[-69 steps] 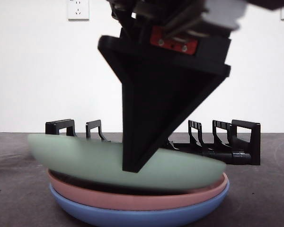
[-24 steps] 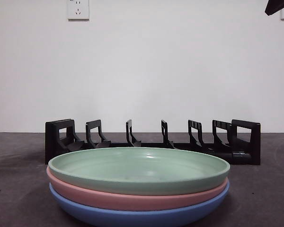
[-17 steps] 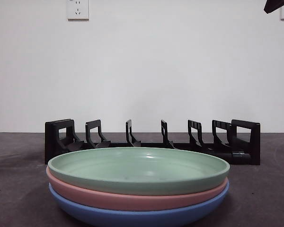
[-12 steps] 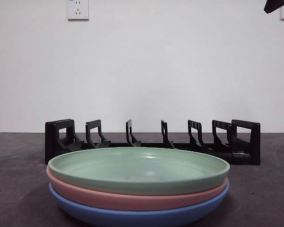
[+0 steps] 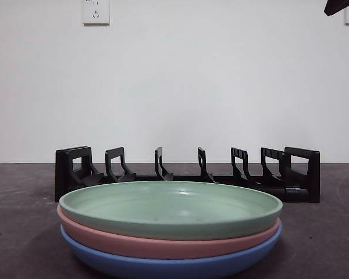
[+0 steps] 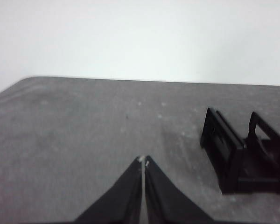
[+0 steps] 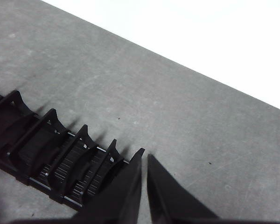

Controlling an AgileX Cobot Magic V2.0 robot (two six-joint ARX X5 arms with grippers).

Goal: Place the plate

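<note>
In the front view, a stack of three shallow round plates sat near the camera at about 6 o'clock on the dark grey matte surface (image 5: pixel 23 232): a pale green glazed plate (image 5: pixel 171 206) on top, a pink plate (image 5: pixel 163 244) beneath it, and a blue plate (image 5: pixel 168 266) at the bottom touching the surface. Behind the stack, toward 12 o'clock, stood a long black slotted plastic dish rack (image 5: pixel 189 174) with every slot bare, and a white wall socket (image 5: pixel 96 10) showed at about 11 o'clock on the wall. Only a black tip of one arm (image 5: pixel 340 6) showed, at 1 o'clock, and which arm it was could not be told there. In the left wrist view, the left tool (image 6: pixel 143 161) hung with its two black jaws pressed narrow, tips almost meeting, gripping nothing, over bare surface with one end of the rack (image 6: pixel 245 156) nearby. In the right wrist view, the right tool (image 7: pixel 144 154) was likewise drawn narrow and empty, held high above the surface. Judged from this, no plate had reached the rack; all three lay flat in the stack, with the green plate already placed on top, and nothing appeared to remain.
</note>
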